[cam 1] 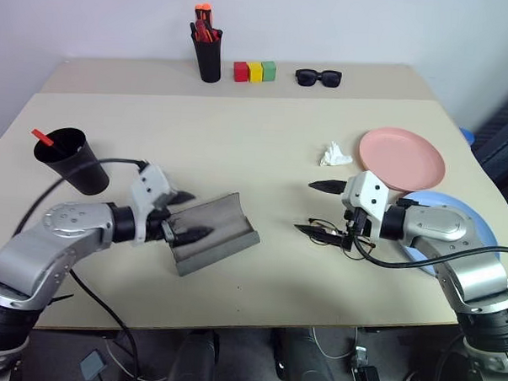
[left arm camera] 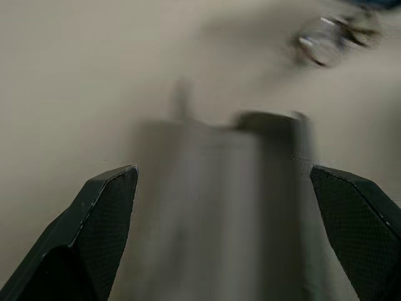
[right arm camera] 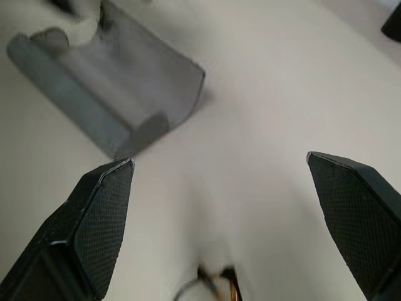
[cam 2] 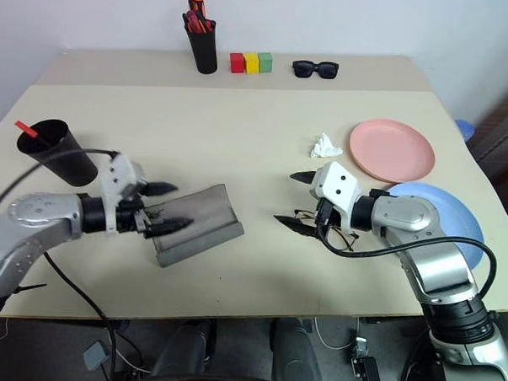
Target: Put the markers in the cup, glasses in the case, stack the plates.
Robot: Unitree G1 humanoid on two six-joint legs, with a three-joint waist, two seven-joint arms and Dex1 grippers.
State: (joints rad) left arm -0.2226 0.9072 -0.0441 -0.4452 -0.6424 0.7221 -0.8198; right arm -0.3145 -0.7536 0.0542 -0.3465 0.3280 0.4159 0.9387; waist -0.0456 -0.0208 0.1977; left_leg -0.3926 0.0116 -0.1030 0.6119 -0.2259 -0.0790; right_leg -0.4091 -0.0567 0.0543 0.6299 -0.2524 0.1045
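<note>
You are looking at two round shallow plastic plates near the surface's right edge: one salmon pink plate, and one light blue plate nearer the front, its rim just overlapping the pink one's front edge, with your right arm lying over part of it. One grey felt-like glasses case is lying open near the front edge, left of centre. One pair of thin dark wire-framed eyeglasses is sitting on the surface right of centre, well apart from the case. One wide tapered black plastic cup is standing near the left edge with one red marker sticking out over its rim; whether a second marker is inside, you cannot tell.

Along the back edge you are seeing one narrow black pen holder bunched with orange-red pens, three small blocks in a row (red, yellow, green), and one pair of chunky black sunglasses. One crumpled white scrap of tissue is lying just left of the pink plate.

Your left gripper is released, its fingers spread wide at the left end of the open case, grasping nothing; whether a fingertip is touching the case, you cannot tell. Your right gripper is also spread wide and empty, hovering over the eyeglasses with its lower finger just beside the frame.
</note>
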